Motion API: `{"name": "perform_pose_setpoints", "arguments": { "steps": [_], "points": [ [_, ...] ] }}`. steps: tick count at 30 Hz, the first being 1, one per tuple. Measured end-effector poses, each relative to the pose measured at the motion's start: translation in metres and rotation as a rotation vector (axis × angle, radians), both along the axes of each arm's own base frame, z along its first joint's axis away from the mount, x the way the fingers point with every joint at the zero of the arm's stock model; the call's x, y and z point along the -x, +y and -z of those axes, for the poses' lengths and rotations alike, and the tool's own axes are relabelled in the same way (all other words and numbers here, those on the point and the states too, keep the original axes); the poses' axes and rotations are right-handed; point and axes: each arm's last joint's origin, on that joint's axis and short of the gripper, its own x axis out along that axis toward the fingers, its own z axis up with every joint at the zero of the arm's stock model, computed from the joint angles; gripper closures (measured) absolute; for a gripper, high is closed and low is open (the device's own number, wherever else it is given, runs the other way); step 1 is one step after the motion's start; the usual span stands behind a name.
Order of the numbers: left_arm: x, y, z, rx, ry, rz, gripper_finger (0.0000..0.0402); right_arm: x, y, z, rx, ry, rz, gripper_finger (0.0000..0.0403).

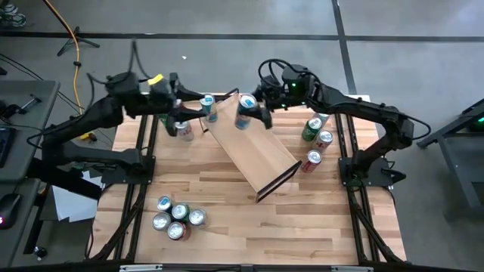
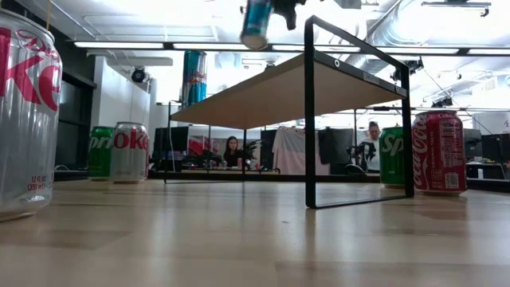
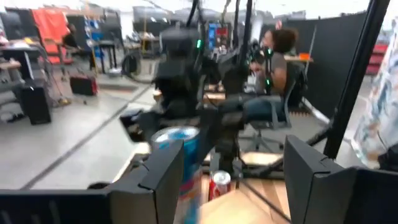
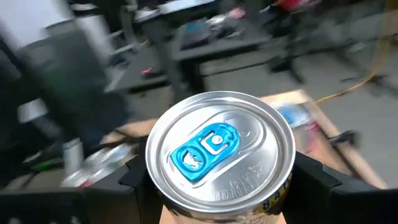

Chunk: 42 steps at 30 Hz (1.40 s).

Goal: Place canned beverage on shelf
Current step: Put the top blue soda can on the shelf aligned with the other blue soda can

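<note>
1. Closest to your low camera, a silver Coke can stands on the surface at the picture's left edge.
2. Your shelf sits slantwise across the middle of the surface, its pale plank on a thin black frame.
3. Your right jaws are clamped on a blue-tab can, one finger on each side of it. They hold it over the shelf's far end. From the low camera this held can hangs clear above the plank, slightly tilted.
4. A tall blue can stands upright on the plank near its far left corner.
5. Your left jaws are just beside that blue can. In the left wrist view the two fingers stand well apart with nothing between them. The can shows just ahead, partly behind one finger.
6. Five cans cluster on the surface at the near left.
7. Four more cans stand in a loose group at the right, beside the shelf's end.
8. Cans stand under your left arm.
9. Two people sit at desks in the room beyond.
</note>
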Motion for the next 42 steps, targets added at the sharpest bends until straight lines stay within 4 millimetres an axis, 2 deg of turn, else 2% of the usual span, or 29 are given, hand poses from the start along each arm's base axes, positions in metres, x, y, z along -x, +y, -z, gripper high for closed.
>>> {"name": "perform_pose_setpoints", "arguments": {
  "steps": [4,11,18,25,34,42],
  "points": [
    [0.009,-0.010,-0.006,-0.009,-0.041,-0.013,0.0229,-0.016,-0.014,0.020,0.041,0.049,0.123,0.0177],
    [0.010,-0.020,-0.009,-0.019,-0.070,-0.021,0.0229,-0.046,-0.033,0.056,0.103,0.088,0.302,0.0177],
    [0.009,-0.022,-0.010,-0.019,-0.078,-0.045,0.0229,-0.062,-0.039,0.082,0.099,0.134,0.334,0.0177],
    [0.009,-0.021,-0.010,-0.018,-0.077,-0.053,0.0229,-0.069,-0.038,0.091,0.107,0.145,0.345,0.0177],
    [0.009,-0.021,-0.010,-0.018,-0.077,-0.052,0.0229,-0.069,-0.037,0.092,0.107,0.148,0.341,0.0175],
    [0.009,-0.021,-0.010,-0.018,-0.076,-0.052,0.0229,-0.070,-0.036,0.092,0.103,0.146,0.330,0.0127]
  ]
}}
